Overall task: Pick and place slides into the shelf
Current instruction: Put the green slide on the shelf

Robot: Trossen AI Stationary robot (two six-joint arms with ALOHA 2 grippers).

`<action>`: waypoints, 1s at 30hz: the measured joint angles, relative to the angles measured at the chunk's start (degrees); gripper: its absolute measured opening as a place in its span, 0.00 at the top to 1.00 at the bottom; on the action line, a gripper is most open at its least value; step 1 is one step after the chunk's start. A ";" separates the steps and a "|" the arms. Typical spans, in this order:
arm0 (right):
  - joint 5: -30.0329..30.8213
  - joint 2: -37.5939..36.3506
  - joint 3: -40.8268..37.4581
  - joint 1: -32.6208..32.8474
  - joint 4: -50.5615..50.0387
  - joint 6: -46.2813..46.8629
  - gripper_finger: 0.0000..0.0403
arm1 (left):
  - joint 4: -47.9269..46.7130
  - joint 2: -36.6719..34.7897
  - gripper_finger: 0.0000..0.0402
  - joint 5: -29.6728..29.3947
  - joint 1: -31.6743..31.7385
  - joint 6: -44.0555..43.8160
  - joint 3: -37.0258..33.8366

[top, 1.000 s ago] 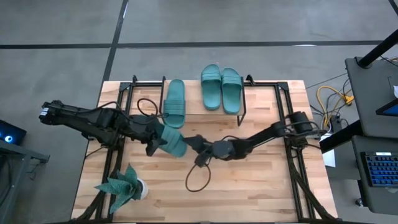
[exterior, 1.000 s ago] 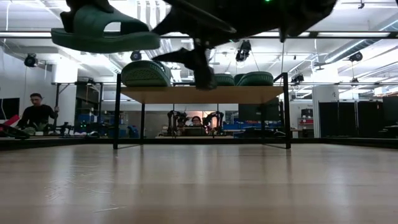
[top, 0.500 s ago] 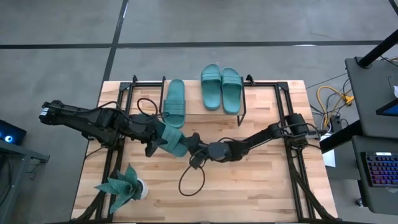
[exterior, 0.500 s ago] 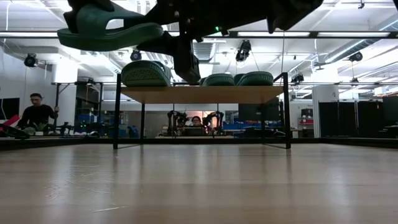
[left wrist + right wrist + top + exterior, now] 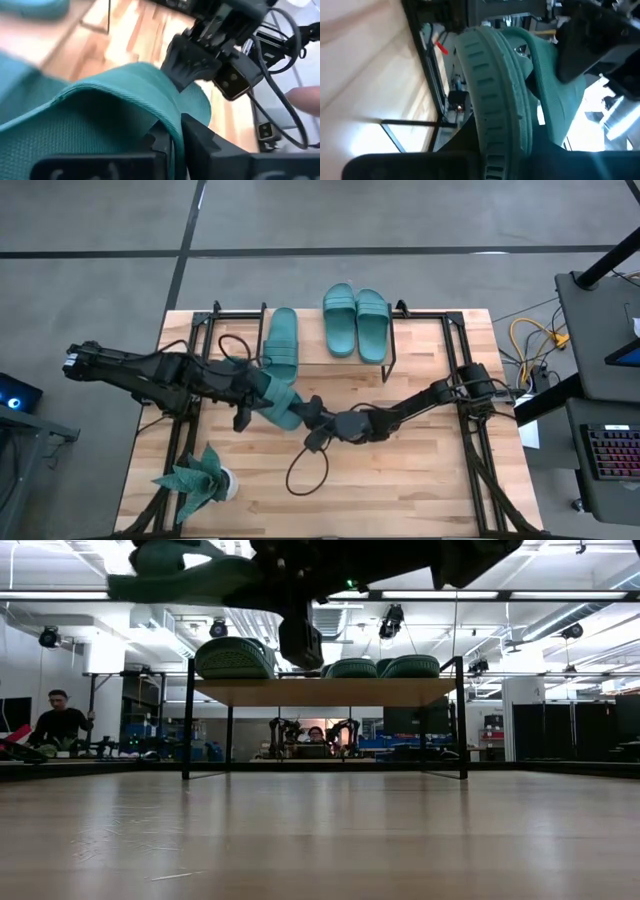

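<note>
One teal slide (image 5: 278, 402) hangs in the air above the table's middle, in front of the shelf (image 5: 310, 358). My left gripper (image 5: 252, 388) is shut on it from the left. My right gripper (image 5: 308, 418) is shut on its opposite end. Three more slides lie sole-down on the shelf's light-wood top board: one at the left (image 5: 282, 345) and a pair (image 5: 340, 320) (image 5: 372, 325) further right. In the low view the held slide (image 5: 185, 580) hangs high above the tabletop, at the picture's top edge. My left gripper pinches the slide's wide strap (image 5: 167, 120) between its two fingers, slanting down from the table's left. The slide is lifted clear of the table and tilted. My right gripper holds the end of the slide that points toward the table's right (image 5: 200, 100). The ribbed rim of the sole (image 5: 495, 135) runs between its two fingers, which come from the table's right. That end is clear of the table too.
A spiky green plant in a white pot (image 5: 200, 480) stands at the near left corner. A dark cable loop (image 5: 305, 475) hangs from the right arm over the table's middle. Black frame rails (image 5: 470, 450) run along both sides. People sit beyond the table (image 5: 58, 720).
My right gripper has moved toward the table's left, reached the held slide and shut on its right-hand end. The slide has shifted slightly up and tipped in the left gripper's hold.
</note>
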 joint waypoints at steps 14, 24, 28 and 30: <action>11.51 -2.83 -3.37 -0.11 7.67 -0.48 0.92 | -1.55 -1.87 0.51 -7.22 -0.01 21.72 6.13; 21.55 -14.06 -9.94 -1.52 8.93 7.48 0.92 | -4.73 -8.01 0.45 -20.87 -0.09 21.72 9.82; 22.26 -16.61 -12.88 -1.70 8.41 7.85 0.92 | -7.20 -9.31 0.45 -21.86 -0.09 21.66 9.75; 24.98 -17.29 -13.32 -1.69 8.37 8.12 0.92 | -8.54 -9.44 0.45 -21.89 -0.06 21.60 9.71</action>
